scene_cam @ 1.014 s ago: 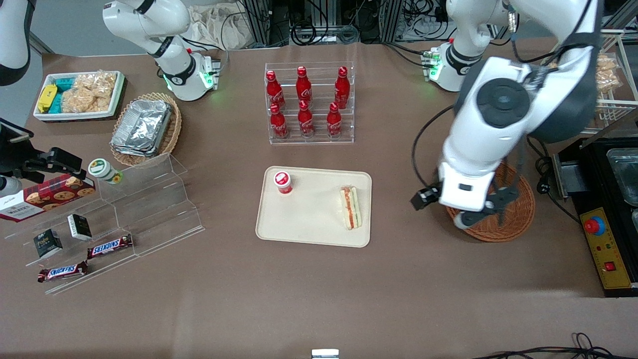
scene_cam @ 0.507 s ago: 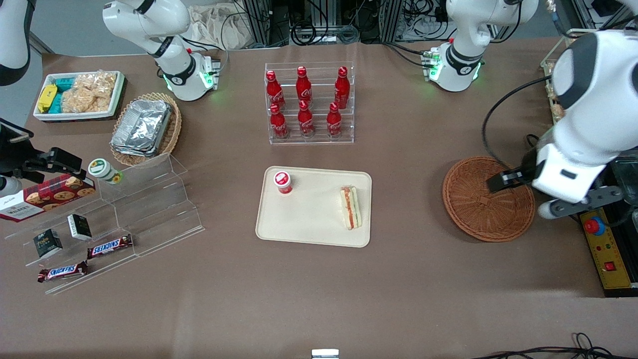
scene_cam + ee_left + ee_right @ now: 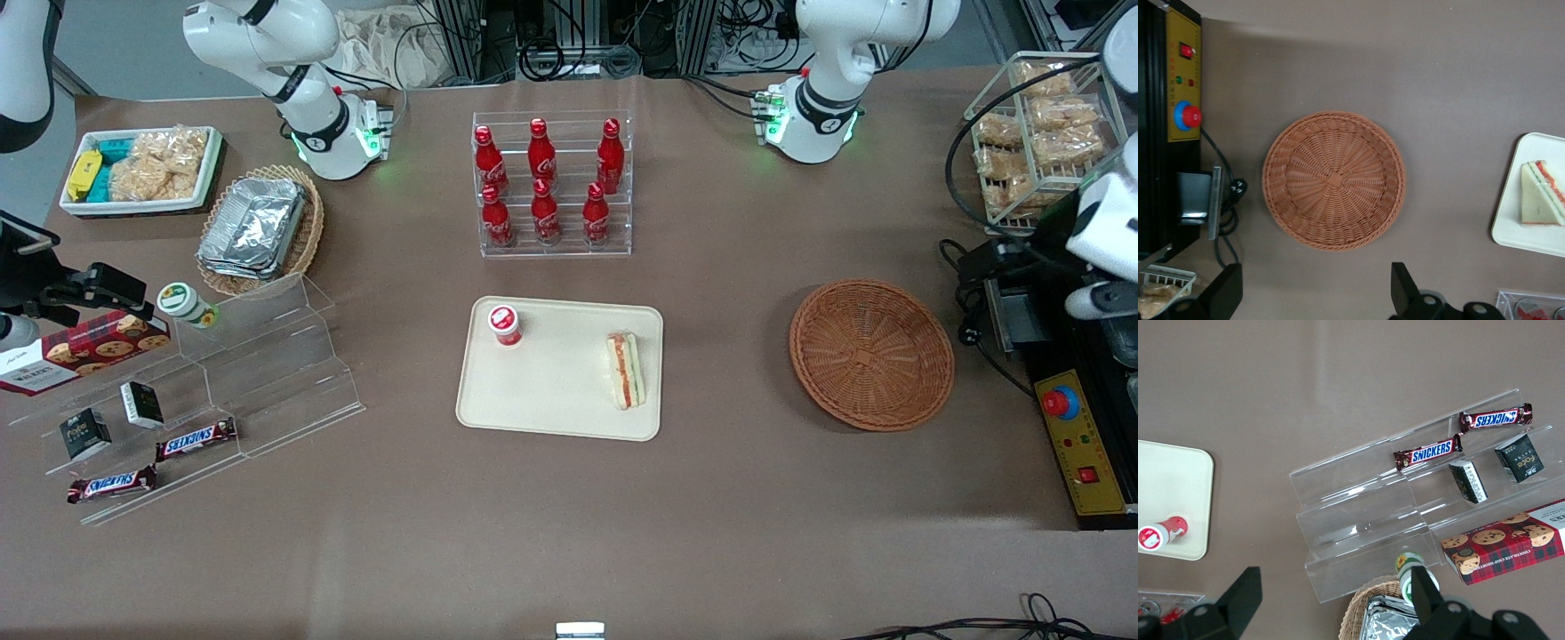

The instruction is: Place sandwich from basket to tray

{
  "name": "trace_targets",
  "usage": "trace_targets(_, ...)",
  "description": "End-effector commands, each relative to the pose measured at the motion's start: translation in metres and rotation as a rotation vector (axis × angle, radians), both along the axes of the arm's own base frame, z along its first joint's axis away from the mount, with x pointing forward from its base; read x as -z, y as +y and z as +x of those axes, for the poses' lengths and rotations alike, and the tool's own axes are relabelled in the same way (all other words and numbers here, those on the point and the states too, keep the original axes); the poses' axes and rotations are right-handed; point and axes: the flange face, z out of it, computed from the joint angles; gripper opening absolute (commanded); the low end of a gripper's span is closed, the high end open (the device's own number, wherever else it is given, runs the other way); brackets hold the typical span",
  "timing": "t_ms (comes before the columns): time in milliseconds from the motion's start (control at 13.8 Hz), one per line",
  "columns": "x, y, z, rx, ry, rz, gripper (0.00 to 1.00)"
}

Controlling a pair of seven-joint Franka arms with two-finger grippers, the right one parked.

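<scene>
The sandwich [image 3: 626,369] [image 3: 1541,203], a pale wedge with red and green filling, lies on the cream tray [image 3: 551,400] [image 3: 1531,233], at the tray end nearest the basket. The round reddish-brown wicker basket [image 3: 871,356] [image 3: 1334,180] sits on the table with nothing in it. My gripper [image 3: 1095,300] [image 3: 1315,300] hangs high at the working arm's end of the table, beside the basket and above the black equipment. It is open: the two black fingers [image 3: 1405,293] stand wide apart with only bare table between them.
A red-capped bottle [image 3: 505,324] lies on the tray. A clear rack of red cola bottles [image 3: 551,187] stands farther from the camera than the tray. A wire rack of bagged snacks [image 3: 1036,124] and a yellow control box [image 3: 1080,444] [image 3: 1183,80] flank the gripper.
The arm swung off from above the basket toward the working arm's end of the table, uncovering the empty basket. The sandwich and tray stayed where they were.
</scene>
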Motion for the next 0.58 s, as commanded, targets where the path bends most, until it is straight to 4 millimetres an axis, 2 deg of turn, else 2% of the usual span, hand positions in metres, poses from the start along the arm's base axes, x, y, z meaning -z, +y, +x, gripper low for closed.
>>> trace_targets(0, -0.012, 0.015, -0.034, 0.036, 0.003, -0.019, 1.00)
trace_targets(72, -0.015, 0.024, -0.040, 0.033, 0.006, -0.018, 1.00)
trace_targets(435, -0.020, 0.035, -0.055, 0.010, 0.004, -0.013, 1.00)
trace_targets(507, -0.021, 0.028, -0.058, 0.020, 0.003, -0.008, 1.00)
